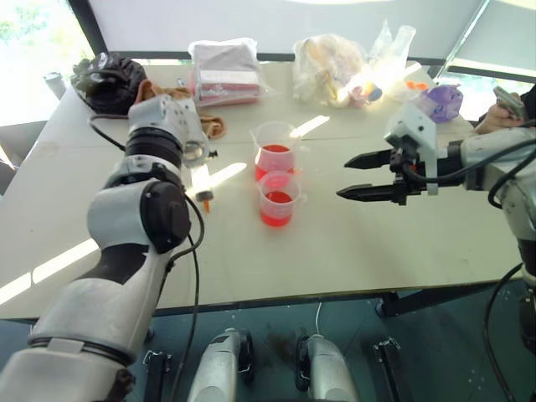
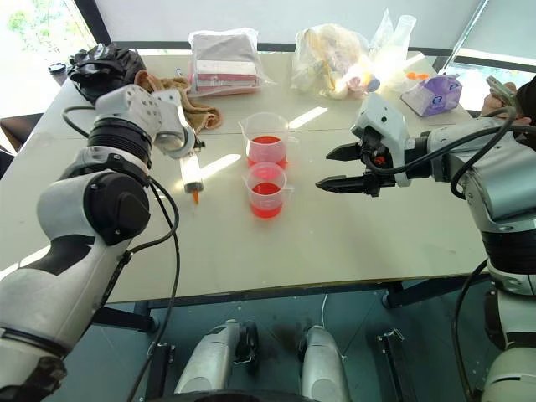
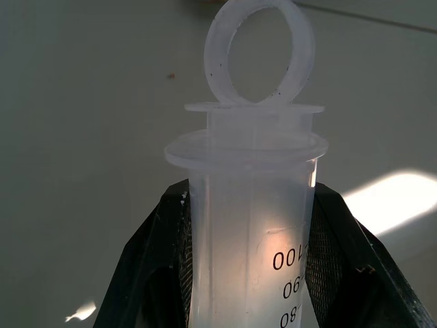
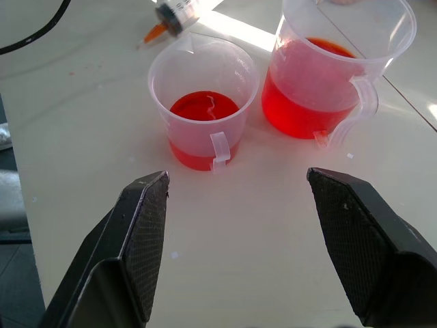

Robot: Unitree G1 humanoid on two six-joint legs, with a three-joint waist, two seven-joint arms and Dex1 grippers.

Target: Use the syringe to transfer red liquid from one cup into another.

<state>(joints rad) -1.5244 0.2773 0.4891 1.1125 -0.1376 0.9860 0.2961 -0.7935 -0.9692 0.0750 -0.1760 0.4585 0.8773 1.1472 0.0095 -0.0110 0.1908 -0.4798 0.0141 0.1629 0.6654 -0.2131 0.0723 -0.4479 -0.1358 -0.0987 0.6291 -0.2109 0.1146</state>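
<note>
Left pincer (image 3: pixel 249 273) closed on the barrel of the syringe (image 2: pixel 193 174), just below the flange, with the plunger ring projecting beyond the fingers (image 3: pixel 147 266); in the head views the syringe lies left of centre, its orange tip directed down toward the surface (image 1: pixel 352 251) and apparently clear of it, though contact cannot be excluded. The plunger appears fully pressed in, and no red is visible in the barrel. Two cups stand at the centre of the frame, touching or nearly so: the larger cup (image 1: pixel 275 149) behind, the smaller cup (image 1: pixel 278 199) in front, both holding red liquid (image 4: pixel 203 109), the larger with more. Right pincer (image 1: pixel 368 176) spread wide, holding nothing, at right of centre and pointing toward the cups, well apart from them. Step in hand, by judgement: pick-up of the syringe is done; no transfer has begun. The next move calls for carrying the tip over one cup, lowering it into the liquid, and engaging the plunger ring with the free right pincer to draw it back while the left holds the barrel steady.
</note>
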